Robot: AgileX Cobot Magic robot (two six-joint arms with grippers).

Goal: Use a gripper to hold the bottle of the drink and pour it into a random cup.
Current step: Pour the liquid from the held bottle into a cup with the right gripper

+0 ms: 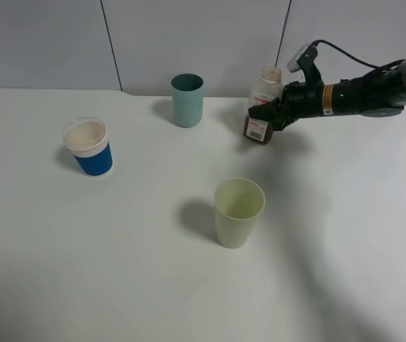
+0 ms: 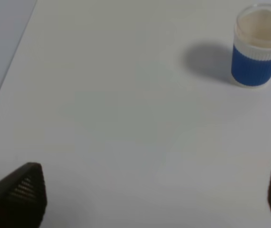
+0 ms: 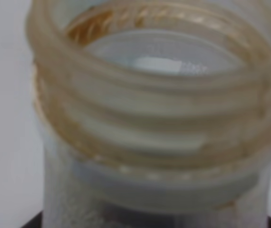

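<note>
My right gripper [image 1: 271,114] is shut on the clear bottle [image 1: 263,107] at the back right of the table. The bottle stands nearly upright, slightly tilted, with dark brown drink [image 1: 257,130] at its bottom and an open pale neck. Its threaded neck [image 3: 150,118] fills the right wrist view, so the fingers are hidden there. The teal cup [image 1: 187,100] stands upright to the left of the bottle, a short gap away. My left gripper [image 2: 154,194] is open over bare table; only its two fingertips [image 2: 21,194] show, and it is out of the high view.
A blue cup with a white rim [image 1: 88,147] stands at the left, also in the left wrist view [image 2: 258,45]. A pale yellow-green cup [image 1: 238,211] stands in the middle front. The white table [image 1: 117,271] meets a grey wall at the back.
</note>
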